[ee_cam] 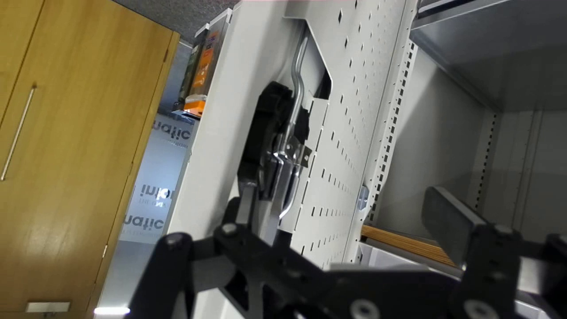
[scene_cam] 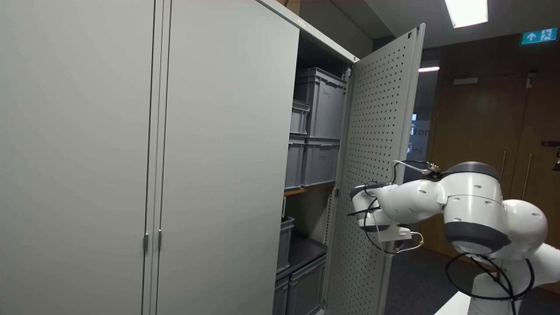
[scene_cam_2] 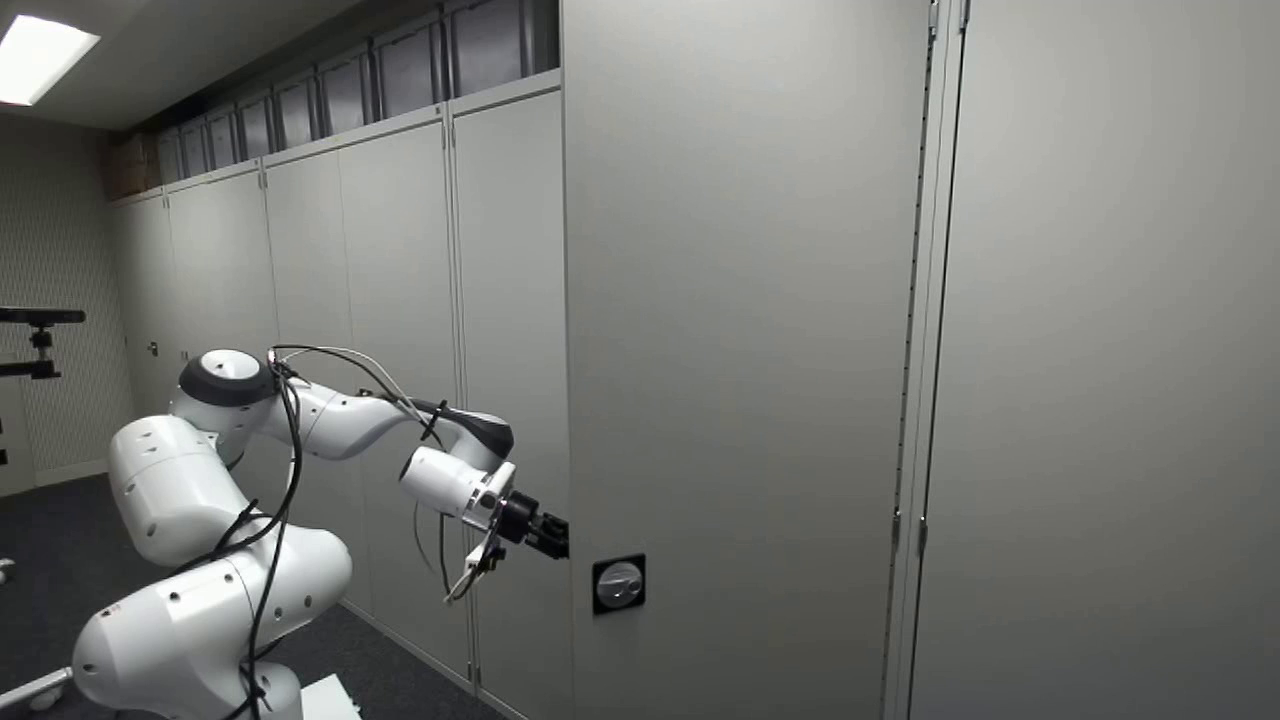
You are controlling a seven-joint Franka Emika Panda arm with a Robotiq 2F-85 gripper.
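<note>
At the free edge of the light-grey metal door (scene_cam: 376,118), perforated on its inner face and standing open on the tall grey metal cabinet (scene_cam: 227,153), your black gripper (ee_cam: 340,195) has its jaws spread far apart, with nothing clasped. In the wrist view you see both of its dark fingers (ee_cam: 448,217): one overlaps the single black latch (ee_cam: 266,128) on the door's inner side, though you cannot tell whether they touch; the other stands well apart, the cabinet's interior behind it. Two bent silver rods run from the latch. In an exterior view, your fingertips are hidden behind the door's edge, and near that edge, on the outer face, sits one round silver knob (scene_cam_2: 619,584) in one square black plate (scene_cam_2: 600,603). Through the opening you can count seven grey plastic bins (scene_cam: 320,164), some partly hidden: four above one orange-brown shelf edge (scene_cam: 295,191), three below. One white robot arm (scene_cam_2: 215,480) carries the gripper.
</note>
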